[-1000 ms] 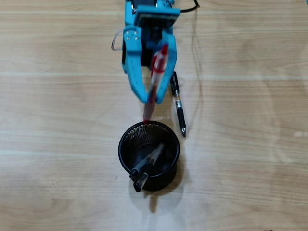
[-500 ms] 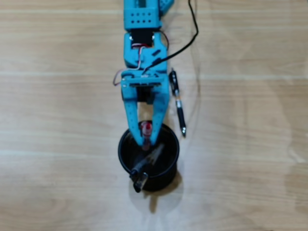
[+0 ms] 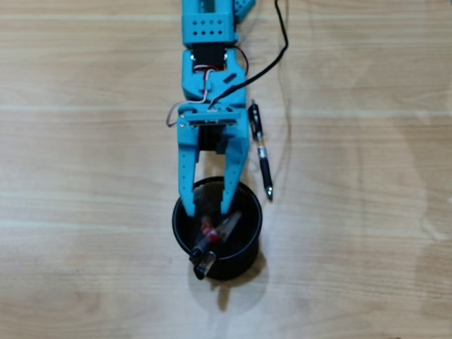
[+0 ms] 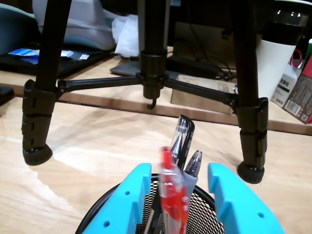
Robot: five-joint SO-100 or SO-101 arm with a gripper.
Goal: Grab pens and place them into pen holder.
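Pale wood-grain tabletop point(image 3: 85, 176) fills the overhead view, and we see the blue arm point(image 3: 210, 42) reaching down from the far edge toward the middle. In the wrist view a black tripod point(image 4: 151, 68) stands on the same table beyond the arm, its left foot at the left side of the picture, its centre column in the middle, its right foot at the right; behind it we make out a shelf with bags, a white cup and boxes.

Going left to right in the overhead view, we find the gripper point(image 3: 206, 209) with its two blue fingers spread apart, their tips over the far rim of the pen holder point(image 3: 248, 233), one tip toward the left part of the rim and one toward the middle. Nothing is clamped between them. The red-and-transparent pen point(image 4: 171, 200) stands in the holder in the gap between the fingers, touching neither as far as we can tell; from above it shows as a small red spot point(image 3: 207, 230) inside the cup. A black pen and a translucent grey one lean in the holder beside it, their ends poking over the near rim in the overhead view.

Right of the arm, the black pen with the yellow band point(image 3: 260, 148) lies on the table, just beside the holder's far right edge but apart from it.
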